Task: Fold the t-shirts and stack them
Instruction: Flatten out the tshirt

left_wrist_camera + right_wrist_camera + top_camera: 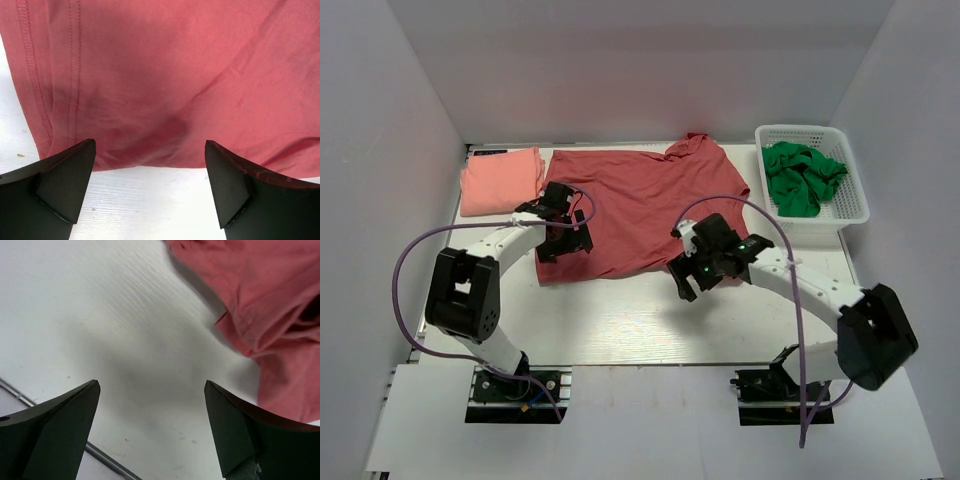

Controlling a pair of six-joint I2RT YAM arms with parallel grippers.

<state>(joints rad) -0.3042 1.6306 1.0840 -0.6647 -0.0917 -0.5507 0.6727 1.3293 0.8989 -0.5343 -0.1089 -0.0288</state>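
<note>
The left pincer [565, 228] and the right pincer [695, 265] both hung spread and empty at the near edge of the brick-red t-shirt [640, 205], which lay open on the counter [620, 320], seemingly not yet folded. The salmon-pink t-shirt [500, 180] sat folded at the far-left corner, so that fold and the stacking remained

near strip of table [620, 320] lies bare and passable. brick-red shirt [640, 205] covers the centre; salmon shirt [500, 180] fills far-left corner; white basket [820, 222] with green cloth [803, 178] blocks far-right. side walls [380, 150] close both flanks.
</note>
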